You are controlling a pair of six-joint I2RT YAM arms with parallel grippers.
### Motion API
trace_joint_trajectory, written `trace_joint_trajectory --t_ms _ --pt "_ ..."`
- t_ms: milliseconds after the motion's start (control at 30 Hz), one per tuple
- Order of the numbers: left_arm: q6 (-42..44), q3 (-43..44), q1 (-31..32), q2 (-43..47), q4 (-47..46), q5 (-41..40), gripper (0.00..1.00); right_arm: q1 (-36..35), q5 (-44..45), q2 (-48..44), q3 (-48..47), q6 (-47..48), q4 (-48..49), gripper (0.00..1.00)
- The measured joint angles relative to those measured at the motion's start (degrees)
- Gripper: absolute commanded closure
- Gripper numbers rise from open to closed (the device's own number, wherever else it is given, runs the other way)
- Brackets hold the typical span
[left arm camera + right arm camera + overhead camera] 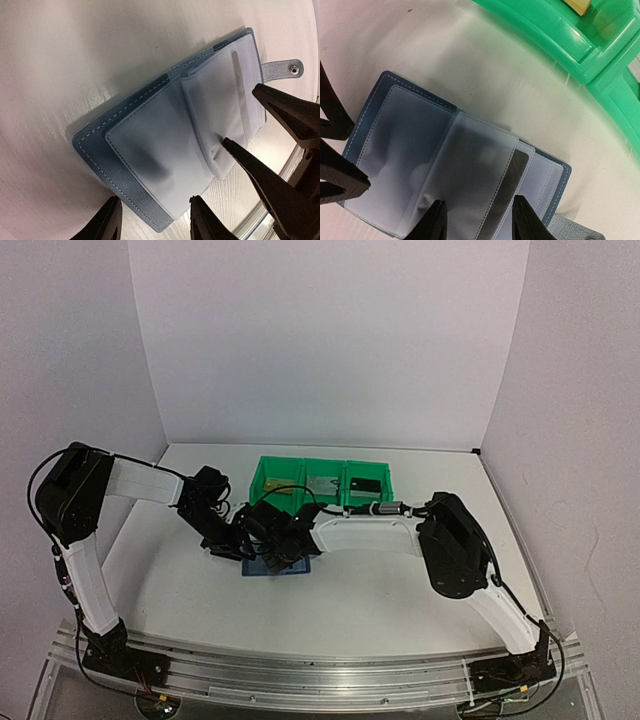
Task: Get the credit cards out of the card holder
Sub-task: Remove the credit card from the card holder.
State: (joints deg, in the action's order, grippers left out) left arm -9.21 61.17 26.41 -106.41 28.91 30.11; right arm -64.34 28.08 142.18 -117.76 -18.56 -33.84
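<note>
Blue and spread open, the holder (278,564) lies flat on the white table (380,600) in the top view. It is just in front of 3 green bins (262,475), and the left gripper (242,546) and right gripper (287,548) meet over it. A silver card (320,483) sits in the middle bin and a black card (365,483) in the right one.

From the left wrist, the left gripper (155,220) shows 2 fingers half apart. They straddle the holder's near corner and clasp nothing. The right gripper's fingers (285,107) reach in from the right, 1 tip touching the pale inner leaf.

From the right wrist, the right gripper (477,222) has its fingers moderately apart over a clear sleeve (475,170), closed on nothing. A dark strip runs along the sleeve's edge; whether it is a card cannot be told. A gold card (577,5) lies in the bin beyond.
</note>
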Motion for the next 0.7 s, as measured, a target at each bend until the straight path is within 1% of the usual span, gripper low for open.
trace_joint_trajectory --t_ms 100,233,300,533,700 --pt "0.1 0.0 0.0 0.0 0.0 0.1 0.53 -0.1 -0.1 0.4 -0.7 0.3 -0.2 0.58" --pt "0.2 0.0 0.0 0.0 0.0 0.2 0.53 -0.2 -1.2 1.1 -2.0 0.6 -0.5 0.48" --pt "0.2 0.0 0.0 0.0 0.0 0.3 0.53 -0.3 -1.5 1.3 -2.3 0.5 -0.5 0.46" --pt "0.2 0.0 0.0 0.0 0.0 0.4 0.53 0.5 -6.8 1.3 -2.4 -1.8 -0.4 0.45" --pt "0.2 0.0 0.0 0.0 0.0 0.4 0.52 1.4 -9.9 1.3 -2.1 -3.5 1.6 0.43"
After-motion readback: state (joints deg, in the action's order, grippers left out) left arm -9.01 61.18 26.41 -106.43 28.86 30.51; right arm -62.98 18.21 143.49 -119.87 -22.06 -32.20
